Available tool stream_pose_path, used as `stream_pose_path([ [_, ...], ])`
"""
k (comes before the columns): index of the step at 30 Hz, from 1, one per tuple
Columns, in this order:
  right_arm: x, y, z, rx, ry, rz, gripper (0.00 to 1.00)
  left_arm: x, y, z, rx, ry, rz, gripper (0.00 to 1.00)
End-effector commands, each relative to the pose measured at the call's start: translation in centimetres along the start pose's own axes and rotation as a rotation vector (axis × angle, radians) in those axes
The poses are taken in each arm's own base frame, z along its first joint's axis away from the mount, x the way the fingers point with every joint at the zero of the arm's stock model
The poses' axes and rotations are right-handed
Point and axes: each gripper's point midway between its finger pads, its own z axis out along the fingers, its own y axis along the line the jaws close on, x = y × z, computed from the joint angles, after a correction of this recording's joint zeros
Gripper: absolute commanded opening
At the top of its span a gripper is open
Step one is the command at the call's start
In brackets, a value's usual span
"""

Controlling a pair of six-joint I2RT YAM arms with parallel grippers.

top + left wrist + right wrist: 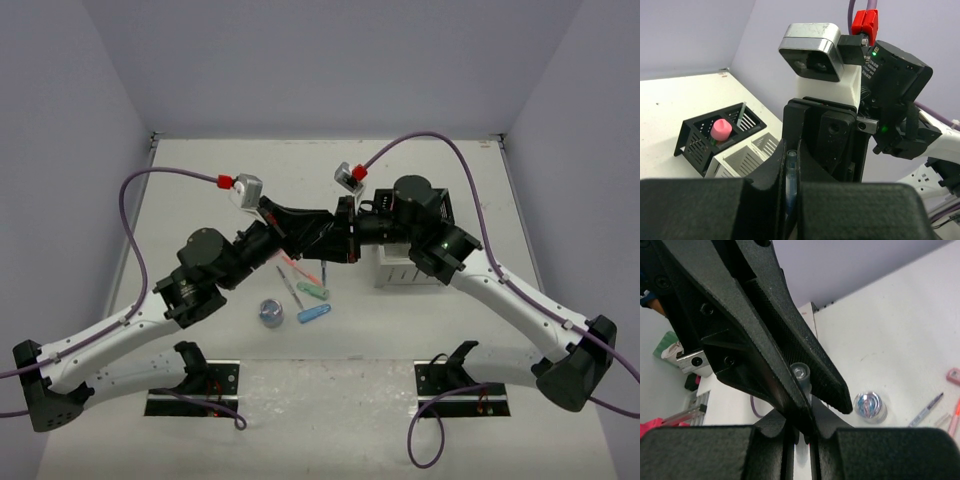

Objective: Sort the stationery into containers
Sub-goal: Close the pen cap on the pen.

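Note:
My two grippers meet nose to nose above the middle of the table. My left gripper (pixel 791 176) (pixel 333 236) is shut on a blue pen with a clear cap (pixel 791 167). My right gripper (pixel 799 422) (pixel 348 240) is closed on the same pen (pixel 801 373) from the other side. The black organiser (pixel 695 145) holds a pink capsule (pixel 721 129) and a green pen (pixel 740 113). The white organiser (pixel 742 159) (pixel 398 270) stands beside it, partly under the right arm in the top view.
On the table below lie a clear round jar, a blue capsule (pixel 314 313), a mint capsule (pixel 316 291) and thin pens (pixel 291 286) (pixel 925 413). Purple cables arc over both arms.

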Motion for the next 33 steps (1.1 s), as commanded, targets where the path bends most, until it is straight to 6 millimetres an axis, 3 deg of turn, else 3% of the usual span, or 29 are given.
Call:
stream_pose_path([
  [1,-4.0,-0.5,-1.2,0.065,-0.211,-0.132,0.00,-3.1,-5.2,-2.4,0.223,-0.080,0.006,0.00],
  [8,-2.9,0.0,-1.4,0.032,-0.207,-0.142,0.02,-3.8,-6.3,-3.9,0.313,-0.156,-0.022,0.00],
  [14,-1.5,-0.4,-1.0,0.012,-0.187,-0.116,0.20,-4.8,-6.9,-4.0,0.327,-0.175,0.000,0.00],
  [17,-0.5,-0.6,-0.7,0.002,-0.163,-0.111,0.36,-5.2,-6.9,-4.0,0.319,-0.183,0.009,0.00],
  [22,1.1,-1.0,-0.6,-0.003,-0.129,-0.095,0.49,-5.9,-7.2,-3.4,0.313,-0.184,0.031,0.00],
  [33,2.2,-0.4,-2.0,0.012,-0.108,-0.173,0.53,-4.6,-7.5,-1.5,0.297,-0.056,0.113,0.00],
])
